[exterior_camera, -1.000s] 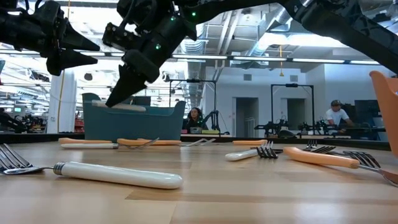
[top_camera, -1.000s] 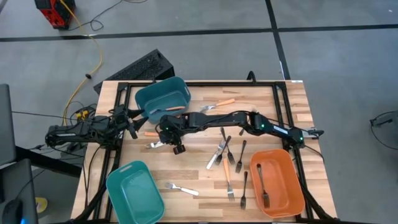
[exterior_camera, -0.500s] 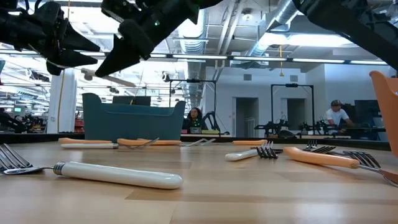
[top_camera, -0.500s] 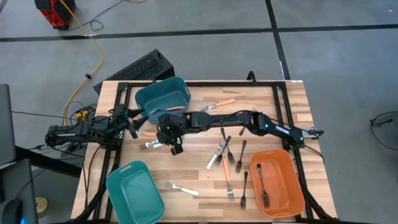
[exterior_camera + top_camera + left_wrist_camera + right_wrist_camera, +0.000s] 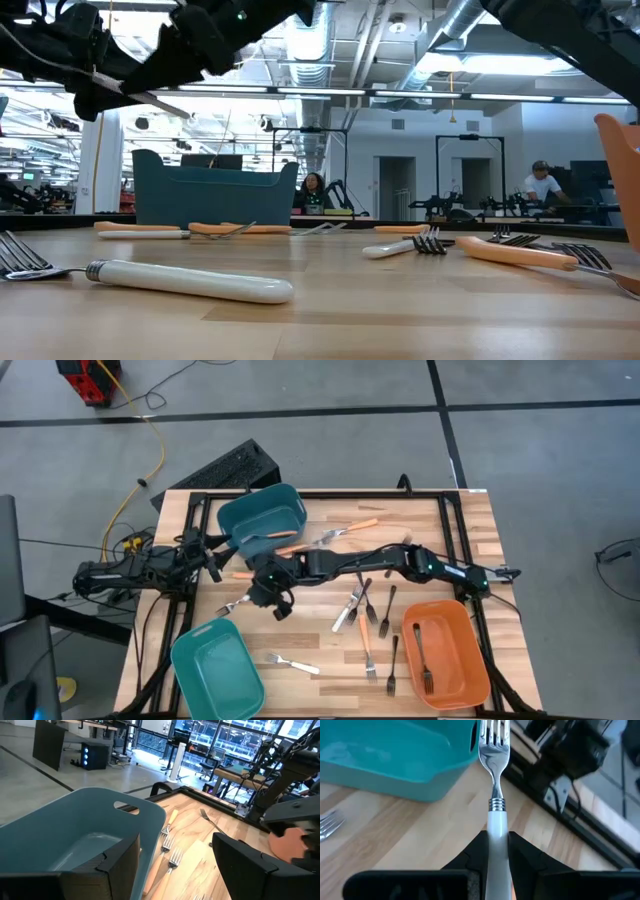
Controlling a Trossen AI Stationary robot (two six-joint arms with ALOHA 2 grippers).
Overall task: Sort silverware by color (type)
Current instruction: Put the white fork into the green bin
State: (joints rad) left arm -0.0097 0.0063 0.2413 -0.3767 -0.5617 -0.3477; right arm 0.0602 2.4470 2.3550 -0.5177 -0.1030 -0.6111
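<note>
My right gripper (image 5: 262, 597) reaches across the table's left half, between the two teal bins, and is shut on a white-handled fork (image 5: 497, 795). Its silver tines (image 5: 226, 608) point at the near teal bin (image 5: 215, 660). My left gripper (image 5: 205, 556) waits open at the left edge beside the far teal bin (image 5: 262, 515), which holds an orange-handled fork (image 5: 262, 535). Several orange, black and white forks lie flat in a cluster (image 5: 360, 605) mid-table. Another white fork (image 5: 292, 663) lies near the front edge. A black fork (image 5: 422, 660) lies in the orange bin (image 5: 462, 660). My right gripper pinches the fork's white handle (image 5: 497, 832) between its two fingers, which lie along it. The silver neck and tines (image 5: 495, 740) stick out ahead of the fingertips. The fingers slant down from the table's right toward its near left. The fork is lifted clear of the table.
Orange-handled forks lie by the far teal bin (image 5: 240, 573) and farther back (image 5: 350, 528). A black fork (image 5: 392, 665) and an orange one (image 5: 367, 650) lie left of the orange bin. Black frame rails border the tabletop. Beyond the table, people sit in the room (image 5: 312, 190).
My right gripper has risen higher above the tabletop with the white fork in its fingers and moved toward the table's near left, closer to the near teal bin. The fork, which was already held above the wood, now hangs higher above it.
</note>
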